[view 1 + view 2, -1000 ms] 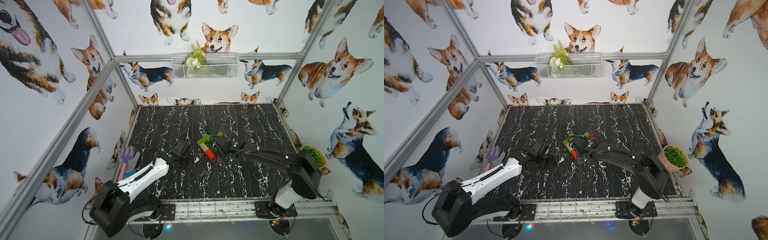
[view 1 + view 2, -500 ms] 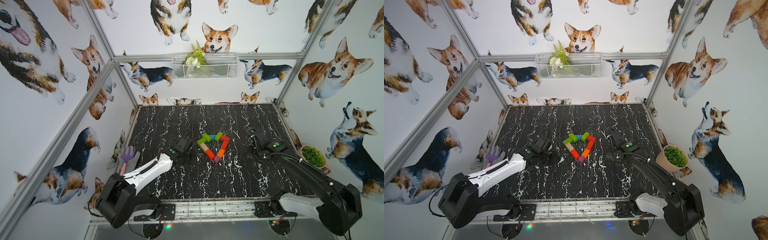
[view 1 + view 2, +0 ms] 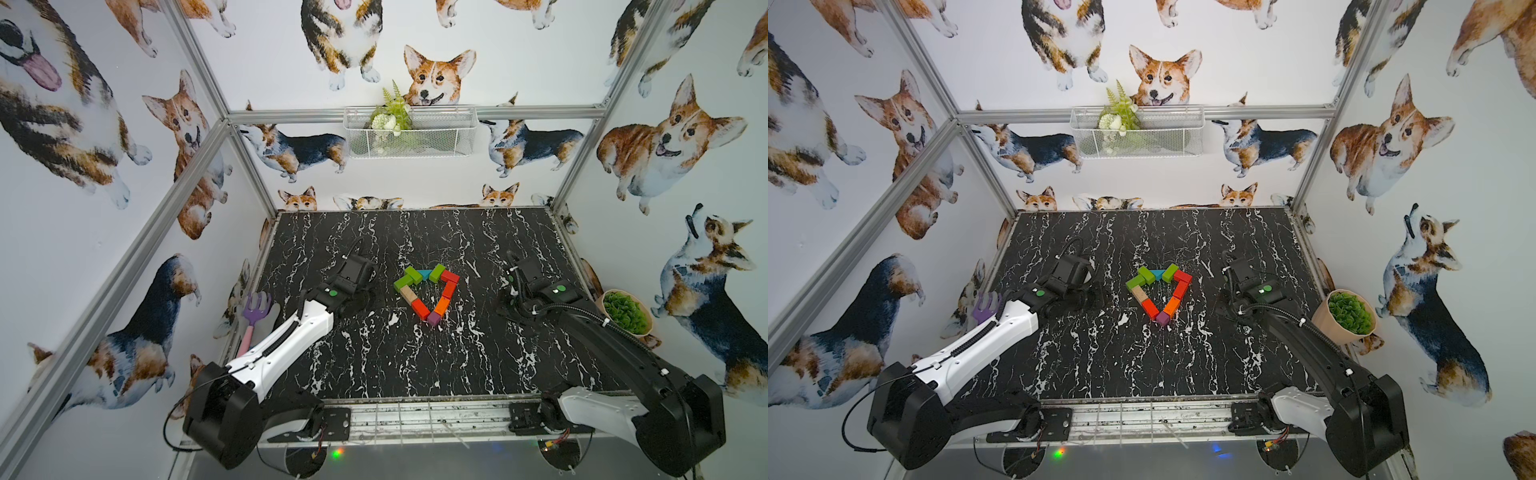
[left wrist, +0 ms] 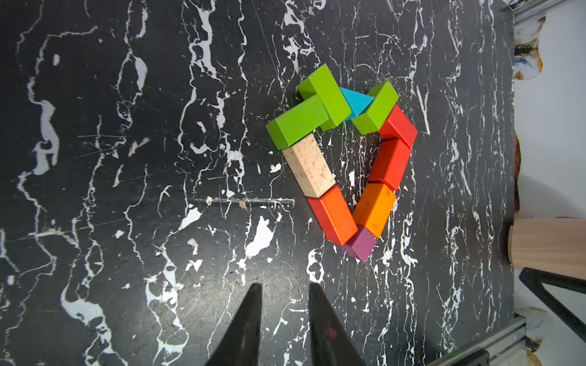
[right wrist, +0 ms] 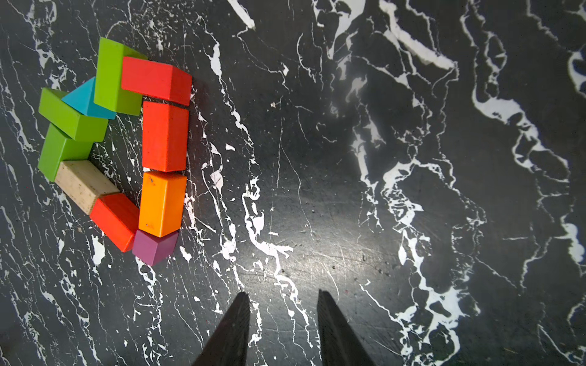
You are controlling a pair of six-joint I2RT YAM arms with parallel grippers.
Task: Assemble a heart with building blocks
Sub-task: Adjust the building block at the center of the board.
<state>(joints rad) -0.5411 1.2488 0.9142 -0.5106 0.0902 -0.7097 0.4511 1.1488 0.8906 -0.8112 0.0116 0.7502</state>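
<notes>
Here, a hollow heart (image 4: 393,161) of smooth wooden blocks (image 4: 298,125) on veined marble (image 4: 126,190); left gripper (image 4: 283,286), right gripper (image 5: 282,294) narrowly parted, empty.

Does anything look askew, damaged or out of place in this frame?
Nothing stands out. The heart is a closed outline lying flat on the table, only slightly lopsided. The left gripper and right gripper are open, empty and clear of it.
</notes>
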